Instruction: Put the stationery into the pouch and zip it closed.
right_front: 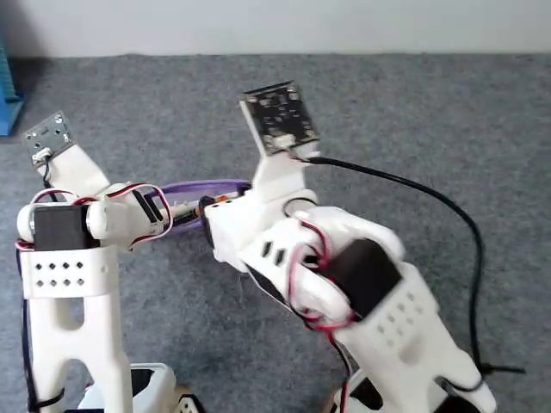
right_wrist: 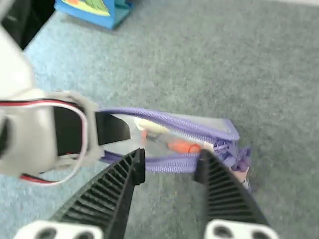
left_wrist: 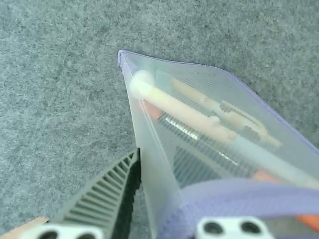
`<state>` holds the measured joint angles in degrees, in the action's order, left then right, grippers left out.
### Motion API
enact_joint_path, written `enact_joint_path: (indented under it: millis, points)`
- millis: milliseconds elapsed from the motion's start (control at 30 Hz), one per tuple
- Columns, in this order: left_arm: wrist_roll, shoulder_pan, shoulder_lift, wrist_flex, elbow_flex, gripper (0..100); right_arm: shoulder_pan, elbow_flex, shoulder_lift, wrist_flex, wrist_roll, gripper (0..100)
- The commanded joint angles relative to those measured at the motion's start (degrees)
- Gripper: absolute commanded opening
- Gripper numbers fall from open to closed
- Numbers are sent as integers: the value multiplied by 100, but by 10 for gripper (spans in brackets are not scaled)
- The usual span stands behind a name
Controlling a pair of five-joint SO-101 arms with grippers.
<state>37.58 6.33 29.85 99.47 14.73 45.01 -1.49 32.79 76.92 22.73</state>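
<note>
The pouch (right_wrist: pixel 169 130) is translucent with a purple zipper and is held above the grey carpet between the two arms; its purple rim (right_front: pixel 207 186) shows in the high view. Its mouth gapes open, and pens (left_wrist: pixel 199 117) lie inside, one with an orange part (right_wrist: pixel 180 147). The zipper slider (right_wrist: pixel 233 152) sits at the pouch's end away from the left arm. My left gripper (left_wrist: pixel 154 191) is shut on the other end of the pouch, one ribbed finger (left_wrist: pixel 112 196) pressed against its side. My right gripper (right_wrist: pixel 169 162) is open, a finger on either side over the near zipper edge.
A blue box (right_wrist: pixel 94 10) stands at the carpet's far left edge (right_front: pixel 7 95). A black cable (right_front: pixel 430 202) trails from the right arm's wrist across the carpet to the right. The carpet (right_front: pixel 413 112) behind the arms is bare.
</note>
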Motion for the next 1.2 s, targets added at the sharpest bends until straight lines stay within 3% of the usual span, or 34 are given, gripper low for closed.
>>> enact_joint_path:
  millis: [0, 400, 567, 800, 900, 1033, 1167]
  points:
    - [62, 26, -114, 79, 75, 114, -444, -352, 356, 66, 18, 1]
    - [62, 26, -114, 79, 66, 114, -760, -369, -734, 435, 9, 10]
    - [62, 35, -105, 88, -22, 114, -752, -378, -743, 1481, -360, 13]
    - [62, 35, -105, 88, -233, 117, -1059, -185, -154, 2484, -387, 146]
    - [62, 35, -105, 88, -233, 115, -1042, 149, 119, 2237, -387, 120]
    - [62, 35, -105, 88, -233, 115, -1033, 615, 497, 1112, -360, 2]
    - [62, 35, -105, 88, -233, 115, -760, 958, 646, -119, -387, 20]
